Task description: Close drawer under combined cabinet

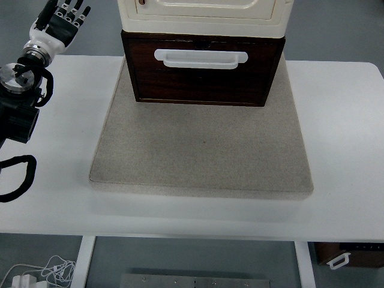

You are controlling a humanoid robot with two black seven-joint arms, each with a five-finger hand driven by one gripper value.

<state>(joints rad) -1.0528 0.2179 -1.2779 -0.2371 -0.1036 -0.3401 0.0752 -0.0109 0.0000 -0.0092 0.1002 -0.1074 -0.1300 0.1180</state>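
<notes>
White tabletop filled most of my view, with grey floor beyond its far edge and a tangle of white cable down by the table leg. At the far left my left hand hung off the table's back corner, well apart from the cabinet, its black-and-white fingers spread and holding nothing; the arm behind it came in along the left edge. My right hand was nowhere in the picture.

Moving right, a beige stone-like slab lay on the table, and at its far end stood the combined cabinet, cream on top. Under it sat the dark wooden drawer, its front flush with the cream body above, so I judged it shut. A white bar handle ran across the upper front.

I reckoned the drawer was rigid wood, moderately heavy, sliding straight back. For closing, no grip seemed needed: a flat push on the wood front just below the handle, centred so it wouldn't skew. The glossy plastic handle looked slippery, and the cabinet could shift on the slab if shoved hard.
</notes>
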